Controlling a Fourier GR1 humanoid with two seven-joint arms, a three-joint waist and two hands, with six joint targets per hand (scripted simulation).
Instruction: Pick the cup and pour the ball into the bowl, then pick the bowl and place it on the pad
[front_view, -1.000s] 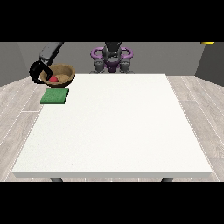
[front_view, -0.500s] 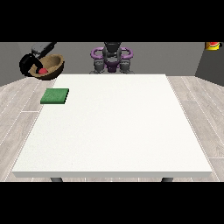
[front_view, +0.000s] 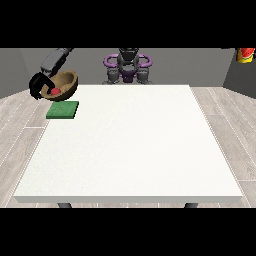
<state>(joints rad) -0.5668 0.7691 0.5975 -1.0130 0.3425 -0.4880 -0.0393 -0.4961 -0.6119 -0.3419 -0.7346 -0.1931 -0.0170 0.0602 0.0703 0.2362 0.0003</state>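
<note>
The white surface fills most of the front view. The robot stands small behind the far edge.

At the view's left, a black hand holds a brown bowl in the air, above and just beyond the far left corner of the surface. The hand's dark fingers curl around the bowl's left rim, grasping it. The bowl is tilted, its opening leaning to the left, and a red ball lies inside it near the lower left wall, close to the hand. The grey arm runs up and to the right from the hand toward the top of the scene.

A green pad lies flat on the surface at the far left corner, one side running along the left edge. The bowl hangs just above and slightly behind the pad, not touching it.

Apart from the pad, nothing stands on the surface; the middle, the whole right side and the near edge offer open room. Grey plank floor shows past both side edges.

At the view's top right corner a small red and yellow object shows, well apart from the surface; what it is cannot be told. No hand can be made out at the view's right.
</note>
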